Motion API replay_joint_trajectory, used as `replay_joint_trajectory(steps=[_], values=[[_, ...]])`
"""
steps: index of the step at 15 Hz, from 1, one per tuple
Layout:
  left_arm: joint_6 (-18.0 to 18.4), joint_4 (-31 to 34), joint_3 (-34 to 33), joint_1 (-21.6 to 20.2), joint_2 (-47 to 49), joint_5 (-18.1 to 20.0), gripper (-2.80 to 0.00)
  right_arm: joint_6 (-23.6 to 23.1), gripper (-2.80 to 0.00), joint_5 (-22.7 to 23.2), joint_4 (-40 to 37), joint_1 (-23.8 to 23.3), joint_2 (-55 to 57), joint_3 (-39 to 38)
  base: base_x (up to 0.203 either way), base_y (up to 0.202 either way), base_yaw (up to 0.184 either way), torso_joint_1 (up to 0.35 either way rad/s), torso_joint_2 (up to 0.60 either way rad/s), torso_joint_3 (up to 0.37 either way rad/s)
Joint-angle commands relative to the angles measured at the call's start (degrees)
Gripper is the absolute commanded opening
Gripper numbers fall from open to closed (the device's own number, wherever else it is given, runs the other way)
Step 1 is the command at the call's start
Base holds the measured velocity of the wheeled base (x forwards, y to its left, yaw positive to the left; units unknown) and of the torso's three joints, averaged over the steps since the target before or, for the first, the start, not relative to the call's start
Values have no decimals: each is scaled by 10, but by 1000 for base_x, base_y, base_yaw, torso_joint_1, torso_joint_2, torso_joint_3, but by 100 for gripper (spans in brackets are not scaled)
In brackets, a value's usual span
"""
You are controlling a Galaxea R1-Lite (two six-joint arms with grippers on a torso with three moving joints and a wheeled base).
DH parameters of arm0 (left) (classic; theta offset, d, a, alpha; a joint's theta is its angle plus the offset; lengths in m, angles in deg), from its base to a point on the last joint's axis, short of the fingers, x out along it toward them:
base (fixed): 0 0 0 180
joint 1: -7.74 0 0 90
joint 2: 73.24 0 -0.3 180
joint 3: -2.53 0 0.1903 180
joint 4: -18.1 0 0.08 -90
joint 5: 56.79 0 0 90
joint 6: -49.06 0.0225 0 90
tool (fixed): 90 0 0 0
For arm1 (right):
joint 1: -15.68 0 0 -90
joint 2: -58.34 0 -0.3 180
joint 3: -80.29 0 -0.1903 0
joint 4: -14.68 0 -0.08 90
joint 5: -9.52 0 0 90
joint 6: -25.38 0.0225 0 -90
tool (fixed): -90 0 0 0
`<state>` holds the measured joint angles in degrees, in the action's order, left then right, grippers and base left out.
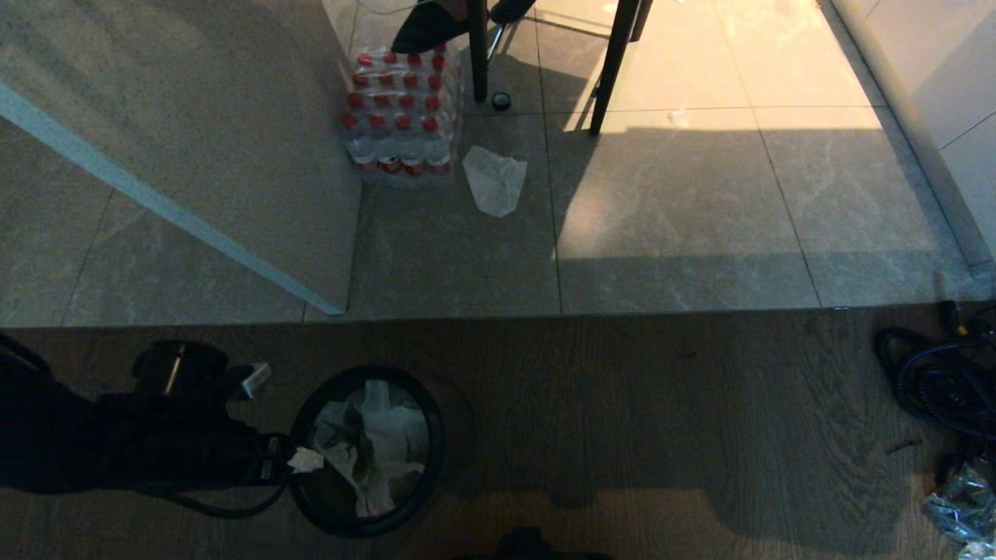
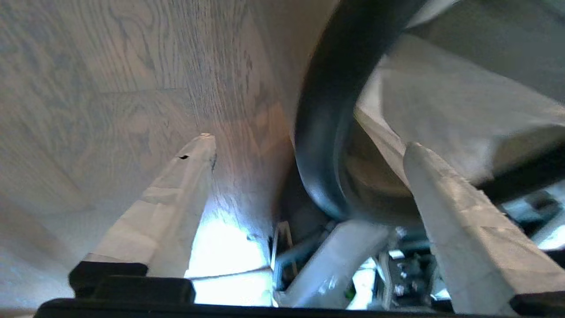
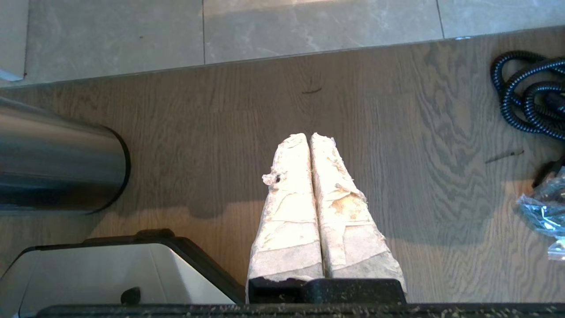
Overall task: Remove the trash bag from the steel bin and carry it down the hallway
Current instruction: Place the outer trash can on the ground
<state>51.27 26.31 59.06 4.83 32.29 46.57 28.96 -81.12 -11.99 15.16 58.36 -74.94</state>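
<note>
Left claw [image 2: 309,145] wide astride 1 steel bin [image 1: 366,451] rim, 1 trash bag [image 1: 373,443] inside, right claw [image 3: 311,137] closed, empty.

The head view looks steeply down on wood floor [image 1: 622,404] and tile from high up. The left wrist view sits very close behind the spread left gripper [image 2: 309,145], which straddles the rim of the steel bin [image 2: 326,132]. The right wrist view hangs above the floor behind the closed right gripper [image 3: 311,137]. All three views share the bin.
</note>
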Motion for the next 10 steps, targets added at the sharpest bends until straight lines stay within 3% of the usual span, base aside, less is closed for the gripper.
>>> replay_joint_trajectory(steps=[1, 4, 7, 8, 10], values=[[-1, -72, -29, 9, 56, -4, 0, 0, -280, 0, 0, 0, -1, 0, 0, 0, 0, 0, 0, 0], [-19, -171, -51, 29, 112, -5, 0, 0, -280, 0, 0, 0, -1, 0, 0, 0, 0, 0, 0, 0], [-28, -198, -48, 35, 119, -6, 0, 0, -280, 0, 0, 0, -1, 0, 0, 0, 0, 0, 0, 0], [-30, -198, -47, 35, 119, -6, -280, 0, -280, 0, 0, 0, -1, 0, 0, 0, 0, 0, 0, 0], [-30, -198, -47, 35, 119, -6, -280, 0, -280, 0, 0, 0, -1, 0, 0, 0, 0, 0, 0, 0]])
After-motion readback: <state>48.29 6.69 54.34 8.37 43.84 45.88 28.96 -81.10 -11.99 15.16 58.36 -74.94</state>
